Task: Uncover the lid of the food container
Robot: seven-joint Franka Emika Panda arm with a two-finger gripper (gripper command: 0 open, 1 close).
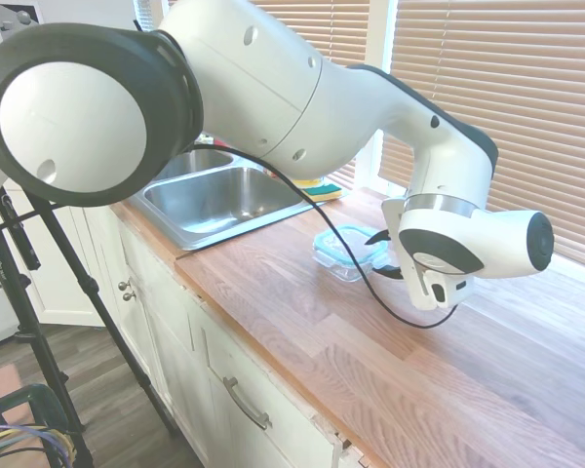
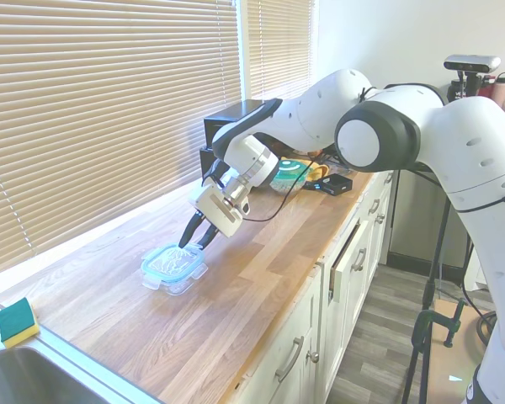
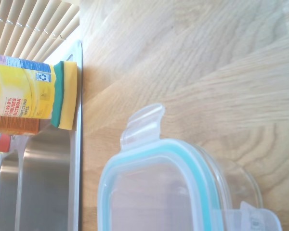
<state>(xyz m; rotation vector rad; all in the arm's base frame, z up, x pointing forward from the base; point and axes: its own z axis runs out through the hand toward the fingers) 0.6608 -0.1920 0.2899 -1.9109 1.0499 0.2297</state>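
Lid point(image 2: 173, 262) with teal rim seated on food container point(image 2: 176, 278), mid-desk point(image 2: 261, 286), nearer window edge than front edge. Fingers point(image 2: 197, 235) angled down at lid's rim, slightly parted, tips close to or touching lid edge, nothing clearly gripped. Sponge point(image 2: 17, 321) at sink-side point(image 1: 214, 200) desk edge, wipes canister point(image 3: 17, 94) beside it in wrist view.

I count one small clear-glass food container point(image 2: 176, 279) under one teal-rimmed clear plastic lid point(image 2: 173, 261). There is also one yellow-green sponge point(image 2: 17, 321), one yellow-labelled wipes canister point(image 3: 19, 94) and one steel sink point(image 1: 219, 198).
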